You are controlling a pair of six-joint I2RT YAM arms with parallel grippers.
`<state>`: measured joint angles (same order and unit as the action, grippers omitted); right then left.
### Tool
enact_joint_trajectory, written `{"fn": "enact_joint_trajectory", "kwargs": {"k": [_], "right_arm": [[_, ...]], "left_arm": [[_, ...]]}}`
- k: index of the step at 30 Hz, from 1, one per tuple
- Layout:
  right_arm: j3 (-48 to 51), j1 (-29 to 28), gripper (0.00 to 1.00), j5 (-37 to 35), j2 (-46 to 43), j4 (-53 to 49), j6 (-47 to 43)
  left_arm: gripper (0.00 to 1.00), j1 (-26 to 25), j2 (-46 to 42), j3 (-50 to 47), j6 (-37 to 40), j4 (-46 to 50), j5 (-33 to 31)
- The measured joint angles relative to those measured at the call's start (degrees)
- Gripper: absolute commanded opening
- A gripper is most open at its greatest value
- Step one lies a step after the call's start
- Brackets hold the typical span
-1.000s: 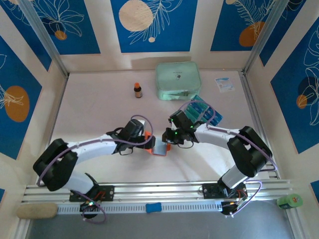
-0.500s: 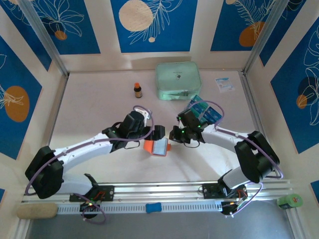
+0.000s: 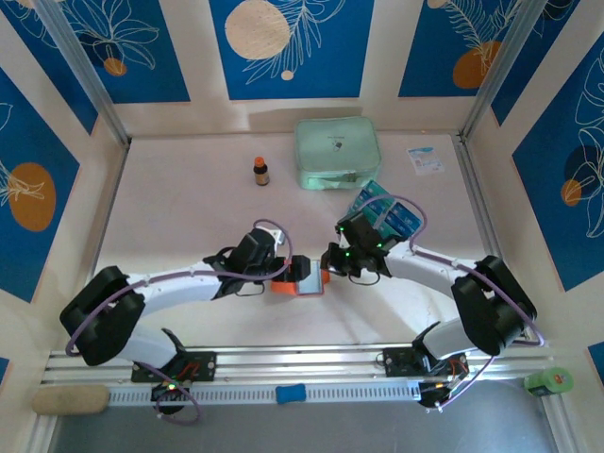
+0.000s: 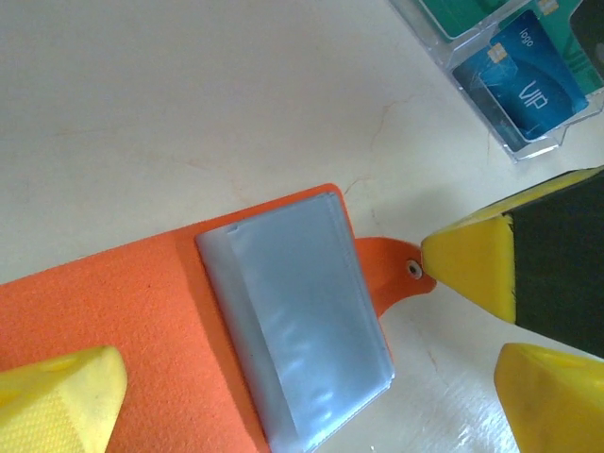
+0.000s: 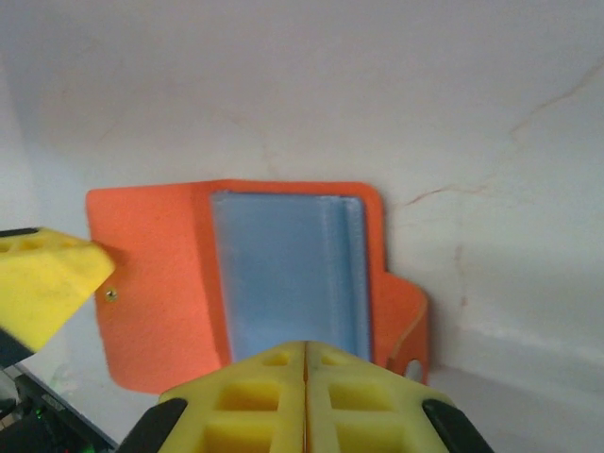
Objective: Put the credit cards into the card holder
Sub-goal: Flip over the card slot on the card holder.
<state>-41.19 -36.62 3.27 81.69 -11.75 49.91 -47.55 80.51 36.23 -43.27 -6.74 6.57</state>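
Observation:
The orange card holder (image 3: 283, 286) lies open on the table, its clear sleeves (image 4: 293, 321) facing up. My left gripper (image 3: 294, 271) is open and straddles the holder (image 4: 113, 311); one yellow finger (image 4: 57, 396) hovers over the orange flap. My right gripper (image 5: 305, 351) is shut with nothing visible between its pads. Its tip (image 4: 472, 260) hovers near the snap tab (image 4: 392, 269) of the holder (image 5: 151, 293). The teal-blue credit cards (image 3: 387, 209) sit in a clear tray behind the right gripper (image 3: 329, 263); a blue card (image 4: 528, 85) shows at the upper right of the left wrist view.
A mint-green zip case (image 3: 337, 151) stands at the back, with a small brown bottle (image 3: 261, 171) to its left and a white paper slip (image 3: 425, 159) to its right. A metal rail (image 3: 302, 359) runs along the near edge.
My left gripper lifted away from the holder, then came back down over it, still open. My right gripper closed the last bit and stayed by the tab.

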Motion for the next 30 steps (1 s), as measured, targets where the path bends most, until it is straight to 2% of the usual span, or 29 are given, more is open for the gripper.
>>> {"fn": "enact_joint_trajectory", "kwargs": {"k": [11, 22, 30], "right_arm": [[-4.46, -3.43, 0.06, 0.31, 7.04, 2.12, 2.01], [-4.46, 0.92, 0.05, 0.96, 11.52, 4.04, -0.87], [-4.00, 1.18, 0.04, 2.58, 12.37, 5.16, -1.90]], "left_arm": [[1.00, 0.00, -0.02, -1.55, 0.00, -1.90, -0.44], [1.00, 0.00, 1.57, -2.23, 0.37, -2.67, -1.16], [1.00, 0.00, 4.44, -2.23, 3.32, -1.97, -2.78]]}}
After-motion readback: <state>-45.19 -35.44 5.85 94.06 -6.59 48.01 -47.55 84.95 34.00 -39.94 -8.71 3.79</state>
